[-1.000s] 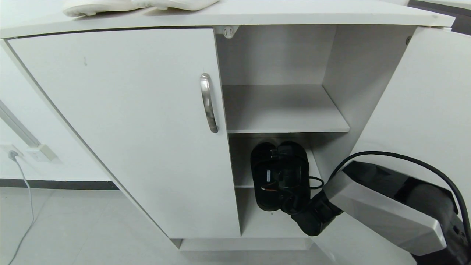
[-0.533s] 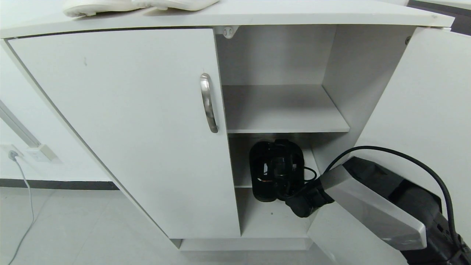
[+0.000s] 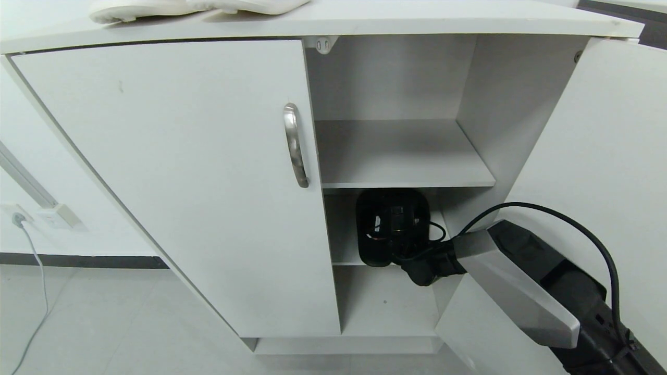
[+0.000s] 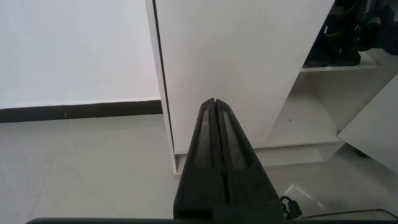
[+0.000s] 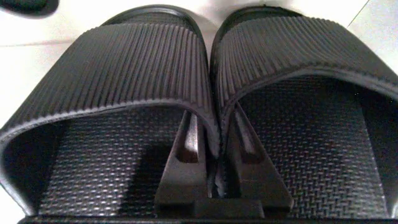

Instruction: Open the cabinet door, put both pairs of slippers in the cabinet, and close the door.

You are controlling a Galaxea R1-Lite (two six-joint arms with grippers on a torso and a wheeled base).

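Pinched in the right gripper (image 5: 214, 124), up close: black slippers (image 5: 143, 81), ribbed straps, one either side; from the head, just dark bulk.

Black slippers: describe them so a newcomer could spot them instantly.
Find the white cabinet, right door open. Under its upper shelf are the black slippers, pinched together by the right tool. The other pair is pale, on top.

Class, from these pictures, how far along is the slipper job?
Done: the right door stands open. In hand: the right gripper pinches the black slippers together at the lower shelf. Left: the white slippers lie on the cabinet top; the door needs shutting.
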